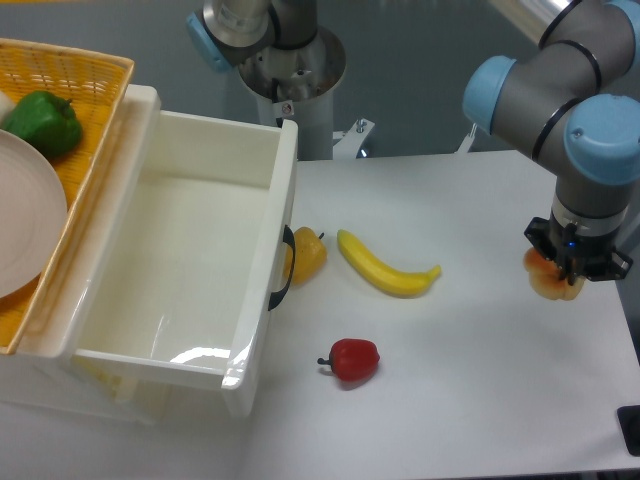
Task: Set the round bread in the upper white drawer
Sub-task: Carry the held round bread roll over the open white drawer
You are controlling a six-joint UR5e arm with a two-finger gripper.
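Observation:
The round bread is a pale golden-tan bun at the right side of the table, and only its left and lower part shows from under the gripper. My gripper points straight down over it, with its dark fingers on either side of the bun. From this angle I cannot tell whether the fingers are pressing on it or standing apart from it. The upper white drawer is pulled out at the left, a deep glossy box with nothing inside and a black handle on its front.
A yellow banana and a red toy fruit lie between the drawer and the gripper. A yellow-orange pepper toy touches the drawer front. A yellow woven basket at far left holds a green pepper and a plate.

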